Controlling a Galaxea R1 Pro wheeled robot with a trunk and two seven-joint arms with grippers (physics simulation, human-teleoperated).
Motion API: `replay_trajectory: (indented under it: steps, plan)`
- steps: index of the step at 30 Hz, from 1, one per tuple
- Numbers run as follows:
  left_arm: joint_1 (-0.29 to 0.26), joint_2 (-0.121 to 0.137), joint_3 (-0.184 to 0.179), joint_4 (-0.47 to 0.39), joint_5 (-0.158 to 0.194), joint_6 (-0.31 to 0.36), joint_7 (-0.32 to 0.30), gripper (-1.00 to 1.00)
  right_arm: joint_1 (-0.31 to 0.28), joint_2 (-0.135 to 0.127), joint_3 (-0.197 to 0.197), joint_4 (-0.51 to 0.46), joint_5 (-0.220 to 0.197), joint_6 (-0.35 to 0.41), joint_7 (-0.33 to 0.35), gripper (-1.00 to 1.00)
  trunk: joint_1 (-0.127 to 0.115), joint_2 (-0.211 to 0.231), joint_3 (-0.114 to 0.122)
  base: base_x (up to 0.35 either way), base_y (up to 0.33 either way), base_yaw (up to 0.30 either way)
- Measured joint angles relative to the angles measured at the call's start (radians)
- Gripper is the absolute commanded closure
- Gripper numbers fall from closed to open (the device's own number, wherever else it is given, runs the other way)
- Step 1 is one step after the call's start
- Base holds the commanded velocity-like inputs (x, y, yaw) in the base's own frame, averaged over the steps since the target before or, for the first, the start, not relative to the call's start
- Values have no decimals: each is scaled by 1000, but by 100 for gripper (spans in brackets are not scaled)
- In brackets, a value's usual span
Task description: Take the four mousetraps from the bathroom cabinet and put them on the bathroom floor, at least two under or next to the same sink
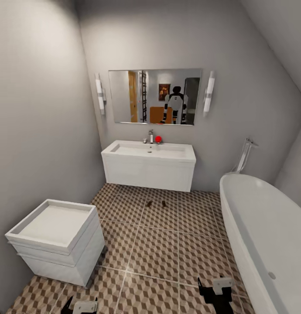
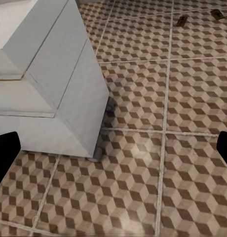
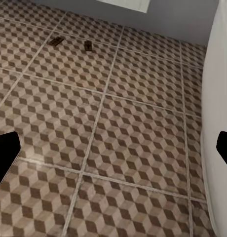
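Two mousetraps lie flat and side by side on the cube-patterned bathroom floor, just in front of the white vanity under the bathroom sink. They also show far ahead in the left wrist view as mousetraps, and in the right wrist view as mousetraps. My left gripper and right gripper hang low over the tiles, both open and empty. The cabinet is in view.
A white square cabinet stands at the left wall, close to my left arm. The white oval bathtub runs along the right. A mirror above the sink reflects the robot. Open tiles stretch between cabinet and tub.
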Motion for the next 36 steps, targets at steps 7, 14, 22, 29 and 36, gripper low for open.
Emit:
replay_trajectory:
  steps: [7,14,22,29,36]
  plan:
    - [0,0,0,0,0,0,0,-100,0,0,0,0,0,0,0,-100,0,0,0,-1,0,257]
    - [0,0,0,0,0,0,0,-100,0,1,0,0,0,0,0,-100,0,0,0,0,0,257]
    - [0,0,0,0,0,0,0,-100,0,1,0,0,0,0,0,-100,0,0,0,0,0,257]
    - [0,0,0,0,0,1,0,-100,0,2,0,0,0,1,0,-100,0,0,0,0,0,257]
    - [0,0,0,0,0,2,0,-100,0,2,0,0,0,2,0,-100,0,0,0,0,0,257]
